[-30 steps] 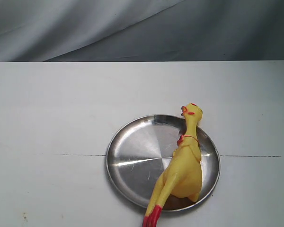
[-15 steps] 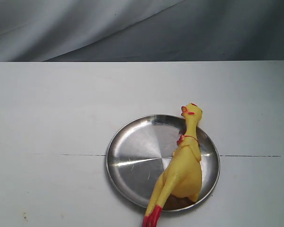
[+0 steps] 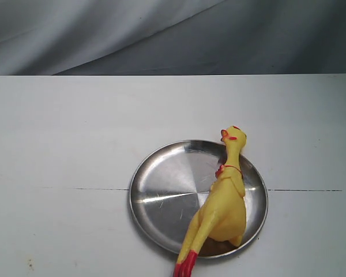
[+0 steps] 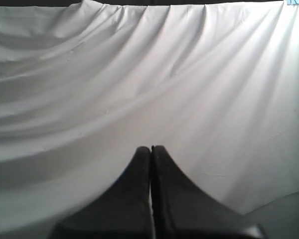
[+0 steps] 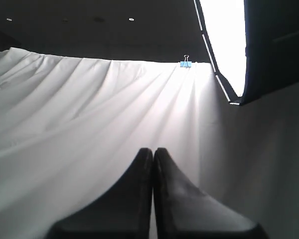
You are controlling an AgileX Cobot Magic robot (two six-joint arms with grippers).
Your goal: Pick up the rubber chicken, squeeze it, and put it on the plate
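Nothing moved: the rubber chicken (image 3: 224, 208) lies near-to-far on the right of the plate (image 3: 161, 184); my left claw (image 4: 150, 149) and right claw (image 5: 153, 150) are closed, empty, pointing elsewhere.

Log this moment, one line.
rubber chicken: on plate, feet past rim | left gripper: jaws shut, empty | right gripper: jaws shut, empty

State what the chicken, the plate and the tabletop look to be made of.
Rubber chicken: likely soft rubber or vinyl, smooth yellow skin with a dull sheen, red details.
Plate: metal, probably steel, brushed, with radial streaks, bright glints and scratches.
Tabletop: matte white, painted board or laminate, cannot tell which; a thin seam crosses it.
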